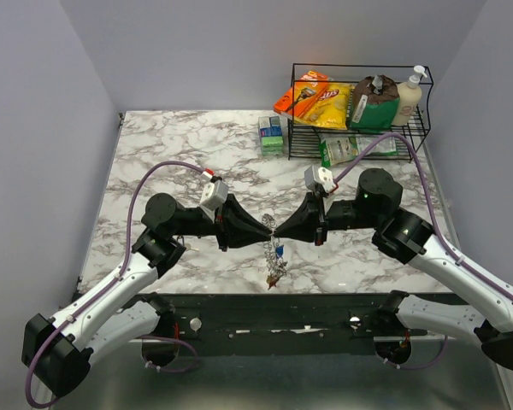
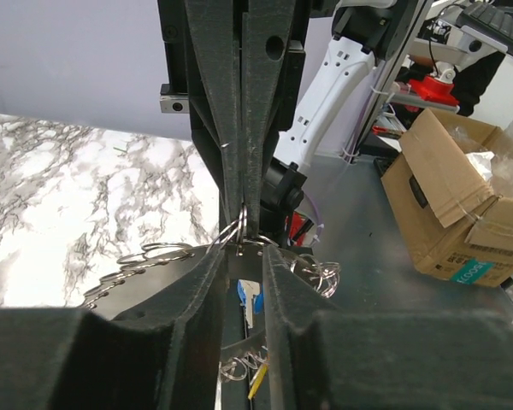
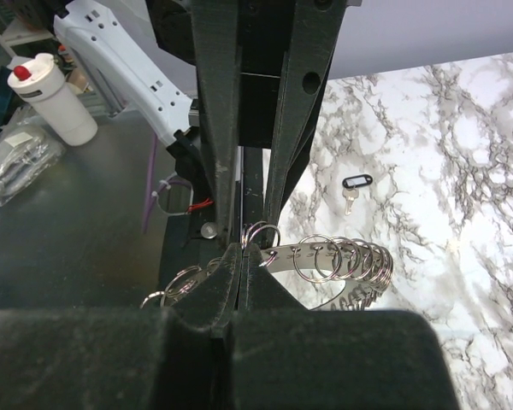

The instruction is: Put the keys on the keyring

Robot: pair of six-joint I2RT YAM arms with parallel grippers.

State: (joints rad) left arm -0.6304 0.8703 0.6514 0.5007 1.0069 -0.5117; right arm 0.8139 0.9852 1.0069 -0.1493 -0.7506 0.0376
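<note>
We see the two claws meeting tip to tip above the near middle of the marble table point(image 1: 171, 145). In the top view the left gripper point(image 1: 268, 229) points to 3 o'clock and the right gripper point(image 1: 282, 231) to 9 o'clock. The right one's jaws are pressed together on the keyring point(image 3: 312, 253), pinching its wire at the tips. The left one's jaws stand a narrow gap apart with a loop of the ring between them; we cannot tell whether they touch it. The keys point(image 1: 275, 259) hang in a bunch just below the tips, long axis running 12 to 6 o'clock and pointing to 6. In the right wrist view the ring curves off toward 3 o'clock, and a lone key point(image 3: 350, 192) lies on the marble at 2 o'clock from the tips.
</note>
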